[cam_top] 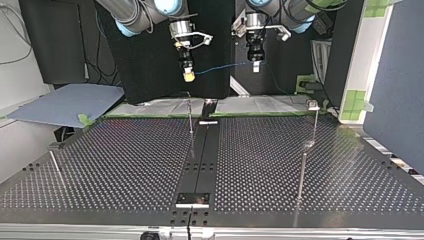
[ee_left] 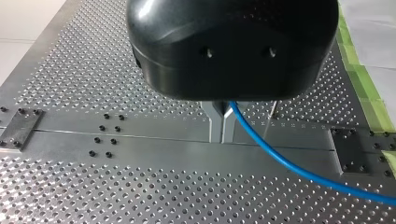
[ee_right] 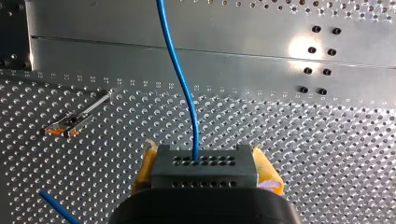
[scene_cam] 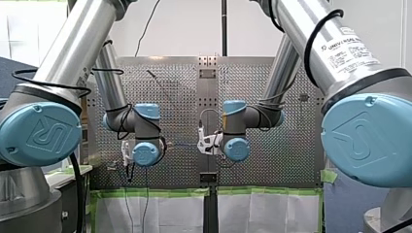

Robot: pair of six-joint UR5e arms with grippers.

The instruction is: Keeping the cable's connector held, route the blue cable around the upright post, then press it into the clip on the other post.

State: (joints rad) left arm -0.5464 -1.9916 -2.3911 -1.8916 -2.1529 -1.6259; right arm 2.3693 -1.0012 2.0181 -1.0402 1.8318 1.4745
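Top view: cable [cam_top: 225,66] held aloft, routing not begun. Yellow-padded right gripper [ee_right: 204,162] clamps connector [ee_right: 204,171]; left gripper [ee_left: 222,127] pinches cable. Next, likely: lower cable beside post [cam_top: 190,120].

Perforated counter [cam_top: 125,165], solid centre strip [cam_top: 202,160]; standing on it, thin centre post [cam_top: 190,120], right post [cam_top: 302,175], left post [cam_top: 55,162].

Left pincer [ee_left: 222,133] clamped; right pincer [ee_right: 205,170] seemingly clamped; both raised.
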